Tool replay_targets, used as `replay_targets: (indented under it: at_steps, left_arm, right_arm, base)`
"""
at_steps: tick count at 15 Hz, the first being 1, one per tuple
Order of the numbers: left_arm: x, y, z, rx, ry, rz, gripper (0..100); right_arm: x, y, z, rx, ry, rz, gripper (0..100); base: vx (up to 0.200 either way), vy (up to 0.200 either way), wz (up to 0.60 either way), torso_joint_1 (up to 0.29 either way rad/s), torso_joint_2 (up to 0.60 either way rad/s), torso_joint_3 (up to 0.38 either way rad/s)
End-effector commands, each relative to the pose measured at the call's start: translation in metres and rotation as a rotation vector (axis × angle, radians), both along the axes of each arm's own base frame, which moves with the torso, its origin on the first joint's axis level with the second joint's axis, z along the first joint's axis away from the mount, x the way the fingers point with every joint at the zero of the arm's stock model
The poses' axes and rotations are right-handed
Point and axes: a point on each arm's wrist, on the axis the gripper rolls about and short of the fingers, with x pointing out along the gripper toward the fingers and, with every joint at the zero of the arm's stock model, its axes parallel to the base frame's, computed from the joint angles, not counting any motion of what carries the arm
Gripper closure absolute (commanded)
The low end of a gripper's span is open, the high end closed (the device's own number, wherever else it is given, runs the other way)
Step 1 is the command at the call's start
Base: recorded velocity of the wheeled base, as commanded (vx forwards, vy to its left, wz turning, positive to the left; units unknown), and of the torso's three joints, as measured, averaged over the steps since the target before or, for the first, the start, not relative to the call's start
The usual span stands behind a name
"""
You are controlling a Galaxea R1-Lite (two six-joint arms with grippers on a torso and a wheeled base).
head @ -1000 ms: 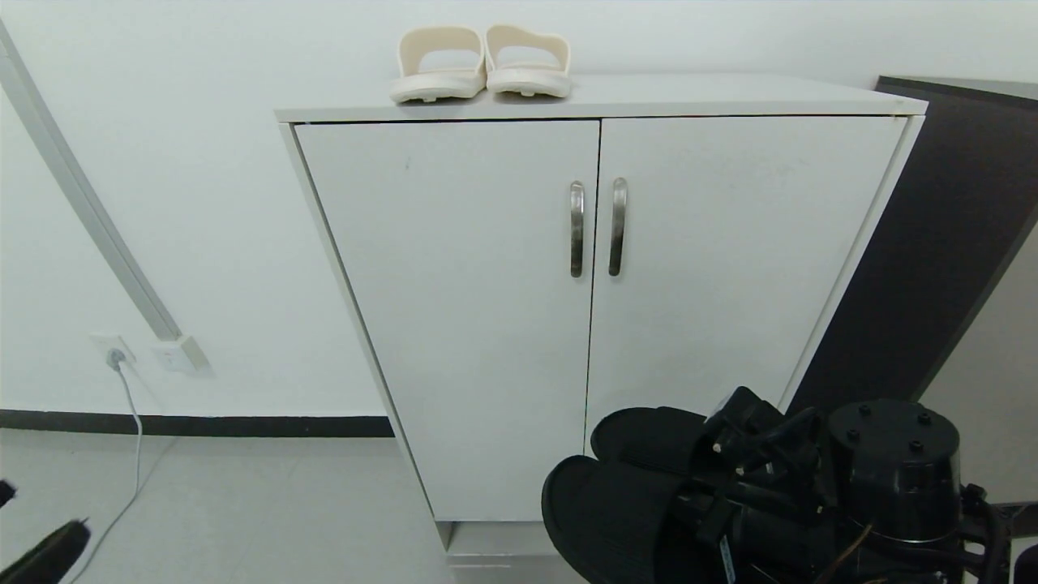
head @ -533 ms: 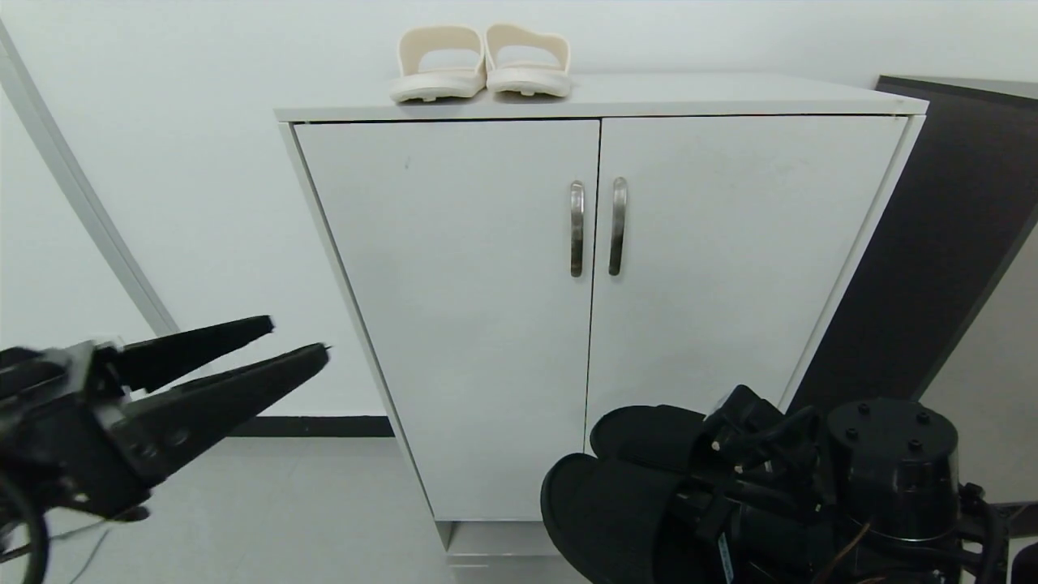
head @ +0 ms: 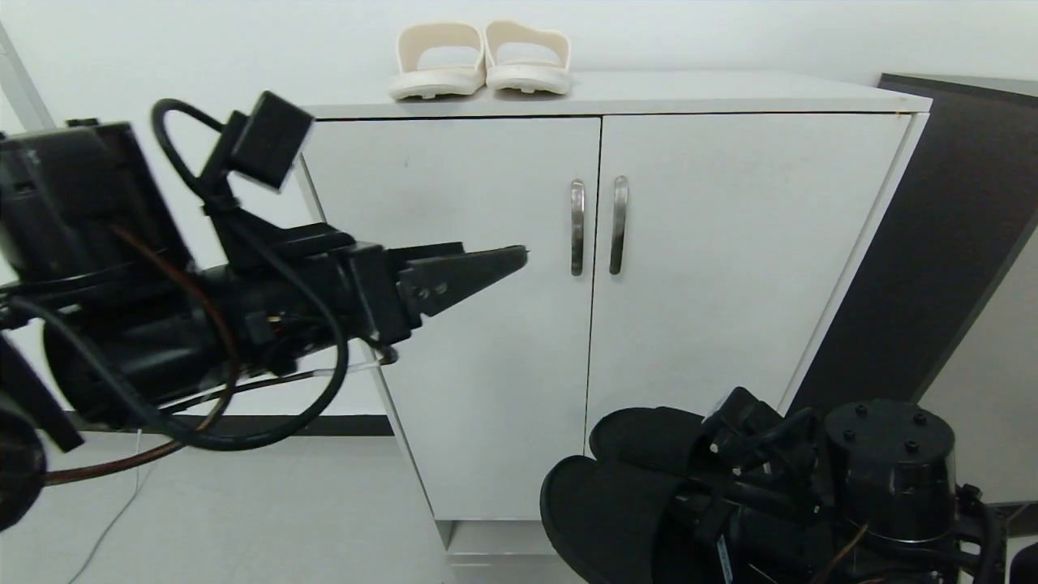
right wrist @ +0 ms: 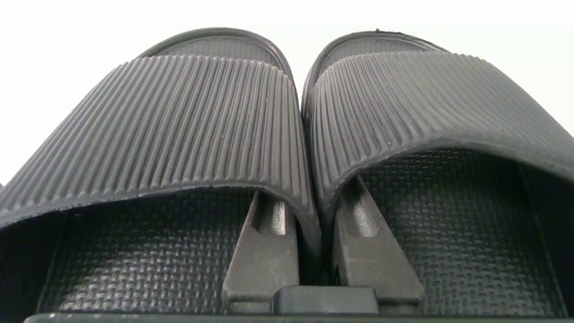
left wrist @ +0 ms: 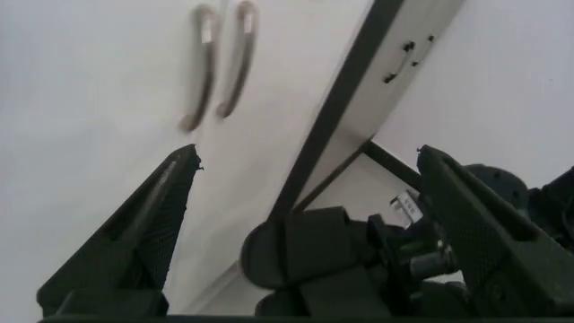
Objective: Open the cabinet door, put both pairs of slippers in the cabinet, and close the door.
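White two-door cabinet point(head: 730, 93) seen from the head view, standing against a pale wall. Both doors, the left door point(head: 470, 341) and the right door point(head: 730, 243), are shown shut, with the left handle point(head: 576, 229) and the right handle point(head: 618, 225) set upright, side by side at the central seam. A pair of cream slippers point(head: 482, 61) is placed on the cabinet top, toward its left half, toes facing outward, the two touching each other.

The left gripper point(head: 507, 258) is held level in front of the left door, at handle height, its tips pointing toward the left handle and just short of it; no contact is seen. In the left wrist view the left gripper point(left wrist: 308, 157) is shown with its fingers point(left wrist: 170, 206) spread wide and nothing between them, the two handles lying beyond.

The pair of black slippers point(head: 616, 503) is carried by the right gripper point(head: 730, 462), low in front of the right door and clear of it. In the right wrist view the right gripper point(right wrist: 314, 260) is seen clamped on the adjoining inner edges of the black slippers point(right wrist: 215, 117), its fingers point(right wrist: 265, 265) lying on the footbeds beneath the ribbed straps.

A dark panel point(head: 932, 243) is seen just to the right of the cabinet.
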Motion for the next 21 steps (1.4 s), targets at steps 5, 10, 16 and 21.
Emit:
replay_targets:
  at_steps: [5, 10, 16, 21]
  left_arm:
    - [0.048, -0.084, 0.004, -0.046, 0.031, -0.146, 0]
    - [0.065, -0.093, 0.009, -0.023, 0.071, -0.194, 0]
    - [0.094, -0.093, 0.011, -0.038, 0.104, -0.201, 0]
    - [0.104, -0.100, 0.010, -0.052, 0.093, -0.104, 0]
  right_arm:
    - [0.000, 0.000, -0.001, -0.002, 0.003, -0.002, 100]
    - [0.001, 0.001, -0.006, -0.015, 0.017, -0.001, 100]
    - [0.001, 0.001, -0.006, -0.016, 0.018, -0.001, 100]
    - [0.001, 0.001, -0.007, -0.018, 0.020, 0.001, 100]
  base:
    - [0.000, 0.000, 0.00, 0.000, 0.00, 0.000]
    - [0.000, 0.000, 0.00, 0.000, 0.00, 0.000]
    - [0.000, 0.000, 0.00, 0.000, 0.00, 0.000]
    - [0.000, 0.000, 0.00, 0.000, 0.00, 0.000]
